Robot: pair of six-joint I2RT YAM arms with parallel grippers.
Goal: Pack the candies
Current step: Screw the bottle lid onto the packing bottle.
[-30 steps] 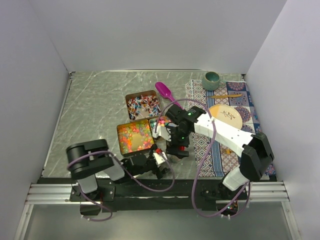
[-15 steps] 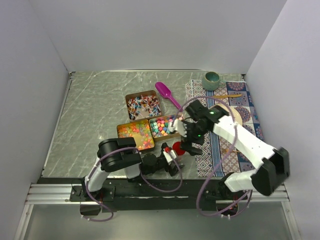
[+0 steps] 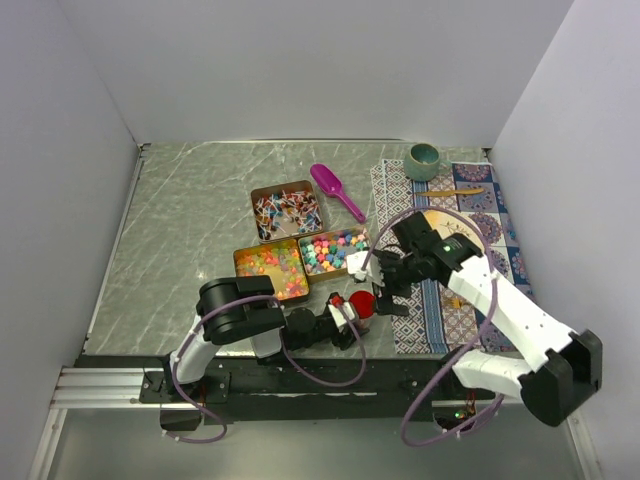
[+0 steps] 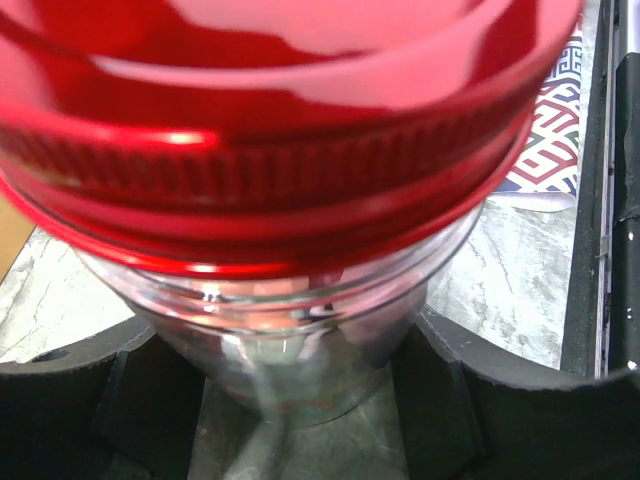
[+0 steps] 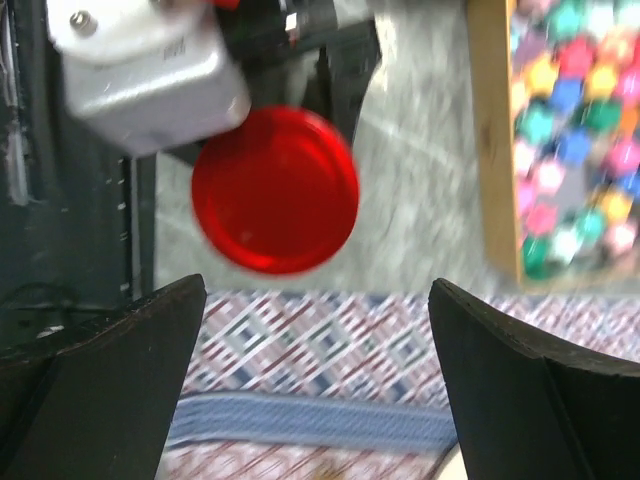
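My left gripper (image 4: 300, 405) is clamped on the jar (image 4: 300, 340), its red lid (image 5: 275, 190) on. My right gripper (image 5: 315, 350) hangs above the lid, jaws apart and empty. The candies (image 3: 335, 250) fill 3 tins (image 3: 283, 185) near the jar. I judge the packing barely begun: the lid must come off, then the filling.

Counting now: three open tins (image 3: 253, 212) on the surface (image 3: 180, 230), one of wrapped candies (image 3: 285, 210), one of jelly bits (image 3: 268, 270), one of colourful stars (image 3: 335, 250). One red-lidded jar (image 3: 360, 303), right between the left fingers (image 4: 80, 410). One purple scoop (image 3: 335, 188), one green cup (image 3: 423, 160), one plate (image 3: 450, 222), one patterned mat (image 3: 395, 185).
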